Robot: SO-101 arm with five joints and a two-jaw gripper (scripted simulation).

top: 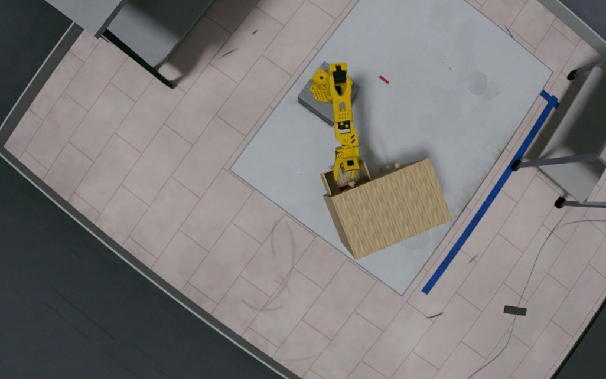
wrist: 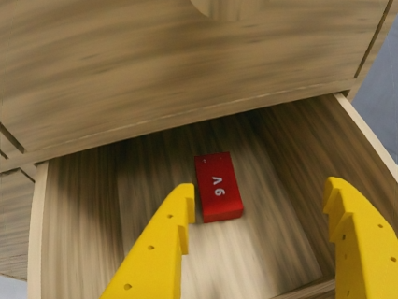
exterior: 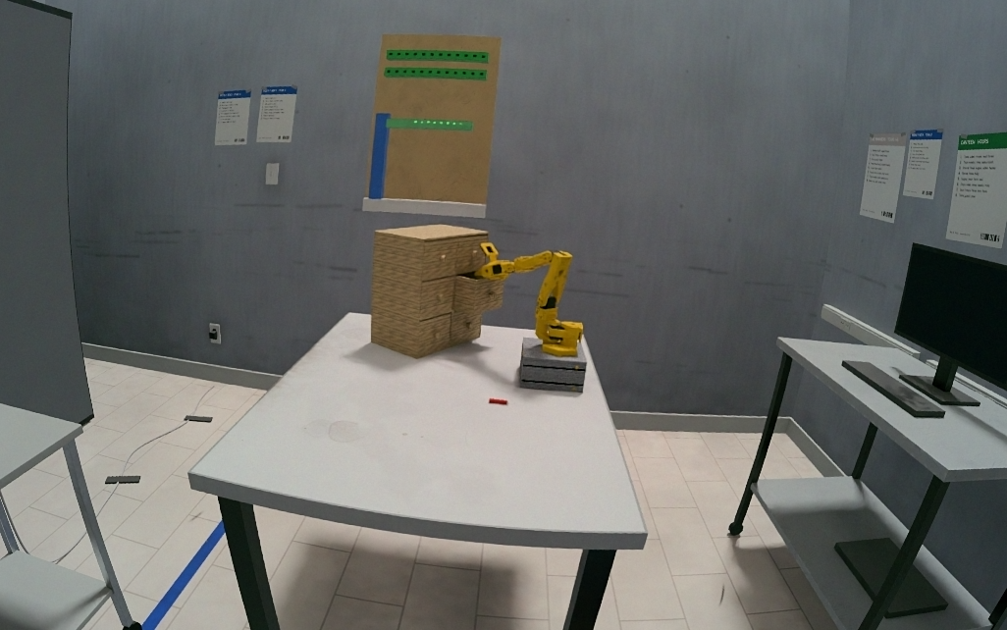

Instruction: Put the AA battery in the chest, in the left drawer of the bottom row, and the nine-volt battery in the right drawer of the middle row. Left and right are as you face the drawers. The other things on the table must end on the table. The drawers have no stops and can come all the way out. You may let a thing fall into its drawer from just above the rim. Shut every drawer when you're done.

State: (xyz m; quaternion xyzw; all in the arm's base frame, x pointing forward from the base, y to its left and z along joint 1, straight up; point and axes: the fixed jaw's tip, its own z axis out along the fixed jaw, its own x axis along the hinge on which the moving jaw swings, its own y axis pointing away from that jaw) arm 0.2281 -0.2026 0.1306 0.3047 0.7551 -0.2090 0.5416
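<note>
Yellow end effector (top: 344,177) (exterior: 484,272) (wrist: 259,187) hovers, fingers apart, above the open drawer (top: 328,182) (exterior: 486,293) (wrist: 36,224), tips pointing chestward.

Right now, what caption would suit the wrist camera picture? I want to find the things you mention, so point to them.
A red 9 V battery (top: 343,188) (wrist: 219,187) lies in an open wooden drawer (top: 326,182) (exterior: 479,295) (wrist: 37,234), beneath the open yellow claw (top: 344,176) (exterior: 484,273) (wrist: 259,187).

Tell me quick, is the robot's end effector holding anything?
End effector: open, holding nothing; the nine-volt battery lies in the drawer.
</note>
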